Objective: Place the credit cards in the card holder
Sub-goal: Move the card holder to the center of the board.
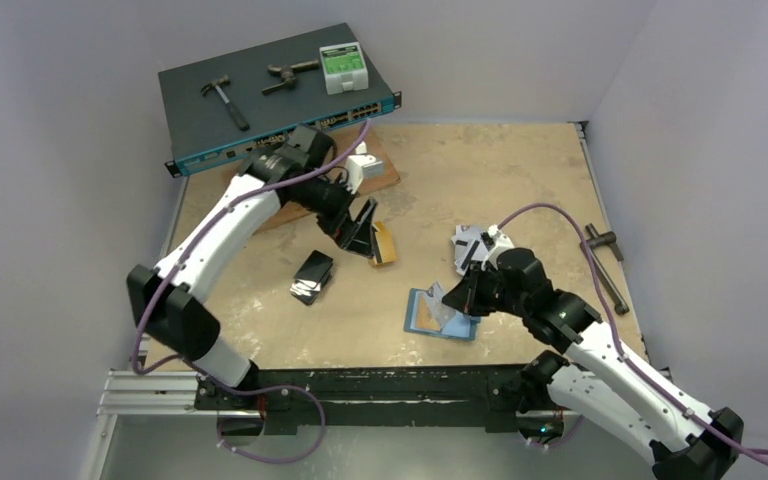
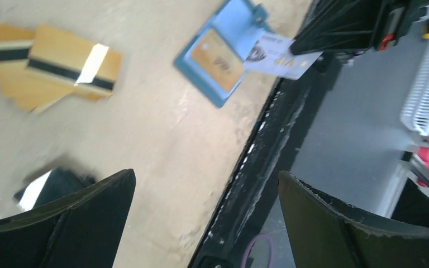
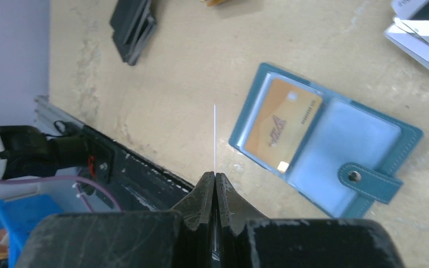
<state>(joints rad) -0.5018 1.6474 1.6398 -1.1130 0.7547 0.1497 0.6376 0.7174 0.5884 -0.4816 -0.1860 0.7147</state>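
Between pale walls (image 1: 60, 150), on the scuffed tan desk (image 1: 500, 180), the holder (image 3: 324, 145) lies open; right tool (image 3: 215, 181) pinches a card (image 3: 214, 134) edge-on, left tool (image 2: 205, 177) gapes

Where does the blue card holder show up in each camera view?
Top external: card holder low, right of centre, by the right tool.
Left wrist: card holder top centre, beside the gripped silver card.
Right wrist: card holder centre right.
Shared landmark: black card stack.
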